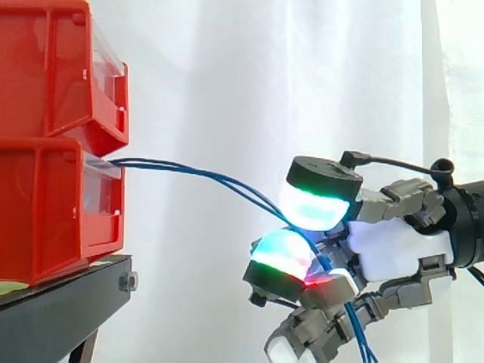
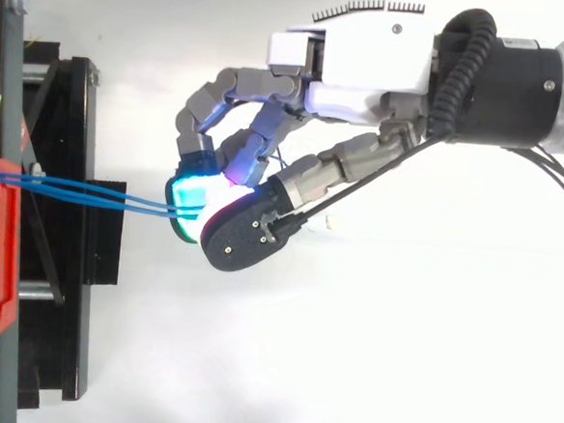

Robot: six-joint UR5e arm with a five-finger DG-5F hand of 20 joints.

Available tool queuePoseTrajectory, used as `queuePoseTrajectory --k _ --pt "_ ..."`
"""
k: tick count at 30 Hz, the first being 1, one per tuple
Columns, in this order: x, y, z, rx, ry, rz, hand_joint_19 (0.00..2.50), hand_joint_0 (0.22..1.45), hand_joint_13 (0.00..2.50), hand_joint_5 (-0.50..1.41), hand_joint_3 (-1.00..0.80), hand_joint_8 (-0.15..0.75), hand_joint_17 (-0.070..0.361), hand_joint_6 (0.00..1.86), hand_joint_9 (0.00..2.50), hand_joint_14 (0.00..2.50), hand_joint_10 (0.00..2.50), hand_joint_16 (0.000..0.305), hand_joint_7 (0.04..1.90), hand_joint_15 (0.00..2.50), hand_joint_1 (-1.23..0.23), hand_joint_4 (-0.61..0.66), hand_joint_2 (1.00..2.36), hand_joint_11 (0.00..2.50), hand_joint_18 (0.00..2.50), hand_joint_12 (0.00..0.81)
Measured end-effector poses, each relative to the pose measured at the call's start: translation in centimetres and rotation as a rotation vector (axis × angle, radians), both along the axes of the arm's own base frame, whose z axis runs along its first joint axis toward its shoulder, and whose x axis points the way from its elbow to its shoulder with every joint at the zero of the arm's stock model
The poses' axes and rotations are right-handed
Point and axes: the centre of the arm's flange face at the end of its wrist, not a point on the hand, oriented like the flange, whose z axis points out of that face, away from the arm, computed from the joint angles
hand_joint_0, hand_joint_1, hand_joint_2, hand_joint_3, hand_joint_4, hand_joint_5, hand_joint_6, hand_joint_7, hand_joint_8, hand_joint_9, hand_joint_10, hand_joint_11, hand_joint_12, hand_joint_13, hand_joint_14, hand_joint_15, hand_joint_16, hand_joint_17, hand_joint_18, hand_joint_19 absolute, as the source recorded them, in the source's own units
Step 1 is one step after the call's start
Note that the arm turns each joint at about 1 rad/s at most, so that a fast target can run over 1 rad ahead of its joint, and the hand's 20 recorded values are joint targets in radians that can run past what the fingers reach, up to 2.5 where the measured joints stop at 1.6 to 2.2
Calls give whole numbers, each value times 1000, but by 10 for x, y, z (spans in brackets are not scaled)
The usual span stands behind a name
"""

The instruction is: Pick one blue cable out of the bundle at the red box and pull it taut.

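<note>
Between the glowing fingertip pads of the hand [image 1: 393, 246], the blue cables [image 1: 197, 172] are pinched. The fingers are curled inward, and the cyan-green pad [image 1: 314, 204] is set above the cables while the green, magenta and red pad [image 1: 283, 253] is pressed up from beneath them. More than one strand is seen entering the pinch; whether one alone is gripped cannot be told.

From the fingertips the long axis of the cables is directed away from the palm toward the red bins [image 1: 45, 212], with a slight climb on the way. In the side view a gentle bow is kept by the strands, so the span is nearly but not quite straight. From above, two strands [image 2: 99, 194] are seen close together and almost parallel, meeting at the pads. At the far end they are led into the gap where the upper red bin [image 1: 53, 76] is stacked on the lower one. On the palm side of the pinch, the strands are dropped steeply down past the lower curled fingers, out of the bottom edge of the side view.

The bins are carried on a black stand [image 1: 68, 302], well apart from the fingertips and reaching higher than them. The white curtain [image 1: 227, 76] is hung behind the span and the hand.
</note>
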Motion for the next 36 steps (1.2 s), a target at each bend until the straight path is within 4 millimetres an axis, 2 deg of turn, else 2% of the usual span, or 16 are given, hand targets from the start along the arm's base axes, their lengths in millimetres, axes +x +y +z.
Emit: queuePoseTrajectory --k 3,7,14,18,19,21,25,32,36 --pt "0 0 1 0 7 0 397 609 702 -140 -269 284 122 889 1111 18 9 54 1060 428 -745 71 1010 1309 527 360" --pt "0 0 1 0 8 0 382 618 709 -135 -247 294 123 890 1104 17 9 55 1043 417 -808 104 1009 1316 551 363" --pt "0 0 4 1 16 -1 339 709 699 -141 -408 271 111 874 1071 16 13 50 1157 402 -921 71 1007 1317 570 342" --pt "-2 0 6 3 45 -3 326 723 698 -145 -500 266 111 864 1066 18 13 50 1084 404 -935 100 1000 1313 579 340" --pt "-3 0 7 4 56 -4 336 711 699 -144 -500 263 111 860 1065 16 14 49 1069 401 -930 120 1000 1313 578 339" --pt "-4 0 8 3 70 -5 359 589 696 -139 -500 271 112 858 1074 17 13 50 1075 421 -887 134 1000 1324 561 339" --pt "-7 1 10 1 107 -11 380 499 704 -138 -500 293 123 864 1111 18 9 55 1057 433 -770 117 1000 1326 548 363" --pt "-9 1 10 0 125 -17 403 471 704 -138 -500 309 131 860 1129 16 8 58 1057 434 -594 104 1000 1335 526 379" --pt "-9 1 11 0 123 -18 415 504 692 -140 -500 293 125 858 1119 17 11 56 1070 443 -582 89 1000 1333 498 368"
